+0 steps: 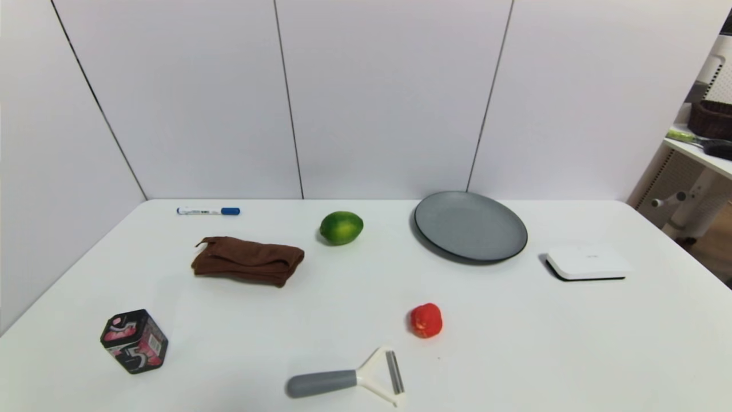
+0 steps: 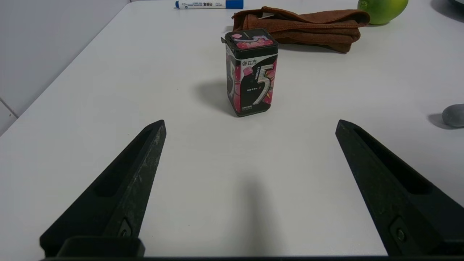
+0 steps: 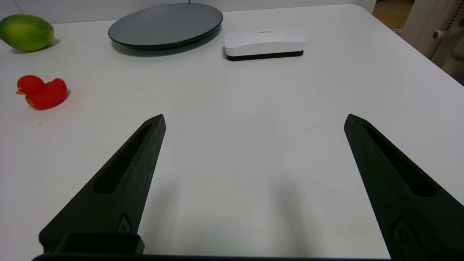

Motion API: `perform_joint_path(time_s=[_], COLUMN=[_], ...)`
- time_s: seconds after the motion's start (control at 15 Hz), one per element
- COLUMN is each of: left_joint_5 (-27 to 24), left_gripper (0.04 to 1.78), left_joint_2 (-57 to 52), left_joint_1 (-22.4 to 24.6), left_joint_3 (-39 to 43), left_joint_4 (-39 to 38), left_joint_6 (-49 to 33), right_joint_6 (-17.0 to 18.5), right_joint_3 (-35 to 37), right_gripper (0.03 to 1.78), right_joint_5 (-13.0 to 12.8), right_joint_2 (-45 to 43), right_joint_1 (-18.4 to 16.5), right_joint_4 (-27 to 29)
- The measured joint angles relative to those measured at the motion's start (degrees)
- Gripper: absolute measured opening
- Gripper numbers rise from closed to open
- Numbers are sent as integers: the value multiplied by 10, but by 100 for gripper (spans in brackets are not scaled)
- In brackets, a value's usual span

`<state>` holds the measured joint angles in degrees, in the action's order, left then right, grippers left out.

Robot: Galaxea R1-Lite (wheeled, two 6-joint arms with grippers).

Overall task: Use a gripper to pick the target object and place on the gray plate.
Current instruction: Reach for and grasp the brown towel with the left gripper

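Observation:
The folded dark brown cloth [image 1: 247, 261] lies rumpled on the white table at the left middle; it also shows in the left wrist view [image 2: 302, 27]. The gray plate [image 1: 470, 226] sits empty at the back right, seen too in the right wrist view [image 3: 166, 24]. Neither arm shows in the head view. My left gripper [image 2: 250, 125] is open and empty over bare table at the near left, well short of the cloth. My right gripper [image 3: 253, 119] is open and empty over bare table at the near right, short of the plate.
A green lime [image 1: 341, 227] lies between cloth and plate. A black and pink gum tin [image 1: 134, 341] stands between my left gripper and the cloth. A red toy duck [image 1: 426, 320], a peeler [image 1: 349, 381], a blue marker [image 1: 208, 211] and a flat white box [image 1: 588, 264] also lie around.

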<state>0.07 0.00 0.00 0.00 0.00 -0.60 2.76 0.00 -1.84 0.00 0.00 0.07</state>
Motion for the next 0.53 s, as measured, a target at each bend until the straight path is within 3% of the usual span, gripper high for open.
perform_joint_path(time_s=[0.53], left_joint_5=[0], left_gripper=[169], left_joint_2=[0], left_joint_1=[0], left_joint_3=[0], left_joint_4=[0], left_joint_6=[0], right_joint_6=[0], right_joint_3=[0], right_gripper=[170], right_joint_5=[0], right_joint_2=[0], right_joint_1=[0], right_joint_4=[0])
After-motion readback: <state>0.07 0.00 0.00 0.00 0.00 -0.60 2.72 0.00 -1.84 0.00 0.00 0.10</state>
